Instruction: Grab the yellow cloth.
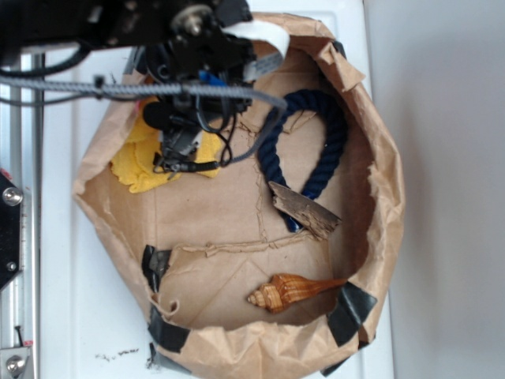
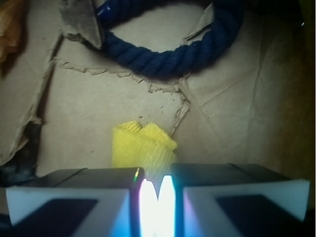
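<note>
The end effector [image 2: 157, 190] sits nearly closed above the cloth [image 2: 142, 145] on the paper [image 1: 221, 213] left of the rope [image 1: 312, 130], and so thin a pinch could slip free on lifting.

Cloth [image 1: 146, 162] lies left of rope [image 1: 316, 150], shell [image 1: 288, 292] in front.

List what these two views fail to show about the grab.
- Exterior: the pincer tips are hidden by the arm's own body over the yellow cloth.
- Wrist: glare washes out the fingertips, so cloth contact is unclear.
- Wrist: the rope is cut off by the top edge.
</note>
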`<state>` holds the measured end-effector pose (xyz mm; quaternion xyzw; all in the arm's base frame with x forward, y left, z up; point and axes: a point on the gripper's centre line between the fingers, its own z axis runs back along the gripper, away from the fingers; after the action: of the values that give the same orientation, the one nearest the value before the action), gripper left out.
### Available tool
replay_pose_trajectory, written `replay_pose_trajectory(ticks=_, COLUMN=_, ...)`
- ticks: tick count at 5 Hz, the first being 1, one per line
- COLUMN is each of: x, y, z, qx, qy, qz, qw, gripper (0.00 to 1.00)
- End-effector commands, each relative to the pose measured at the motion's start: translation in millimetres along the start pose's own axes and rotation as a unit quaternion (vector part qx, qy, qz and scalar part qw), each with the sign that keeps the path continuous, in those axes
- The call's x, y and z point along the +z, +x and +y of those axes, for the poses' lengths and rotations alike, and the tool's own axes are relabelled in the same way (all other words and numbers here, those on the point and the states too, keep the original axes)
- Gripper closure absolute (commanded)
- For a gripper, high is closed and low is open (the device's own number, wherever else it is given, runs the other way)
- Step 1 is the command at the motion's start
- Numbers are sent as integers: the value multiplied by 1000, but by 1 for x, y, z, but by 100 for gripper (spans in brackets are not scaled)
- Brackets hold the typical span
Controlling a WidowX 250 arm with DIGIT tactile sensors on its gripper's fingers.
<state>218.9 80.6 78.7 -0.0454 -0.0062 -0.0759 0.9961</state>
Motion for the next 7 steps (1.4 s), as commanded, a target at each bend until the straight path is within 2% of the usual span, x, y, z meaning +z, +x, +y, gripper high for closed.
replay_pose_trajectory(ticks=1, x=28, y=4, z=13, qx=3, qy=7, qz=-50, qw=999, gripper=100)
replay_pose_trajectory(ticks=2, x=18, y=1, z=8, qx=-20, qy=-1, qz=-25, qw=999, gripper=0)
replay_pose_trajectory(ticks=3, x=-3, y=1, z=2, qx=-38, qy=10, qz=4, qw=999, gripper=0)
replay_pose_trajectory(ticks=4, x=-22, y=1, z=-2, qx=-47, qy=25, qz=20, qw=998, gripper=0)
replay_pose_trajectory(ticks=5, x=-43, y=1, z=-8, qx=-53, qy=50, qz=22, qw=997, gripper=0)
replay_pose_trajectory(ticks=6, x=-53, y=-3, z=-12, qx=-65, qy=59, qz=24, qw=996, gripper=0)
replay_pose_trajectory(ticks=7, x=-47, y=0, z=-12, qx=-48, qy=52, qz=20, qw=997, gripper=100)
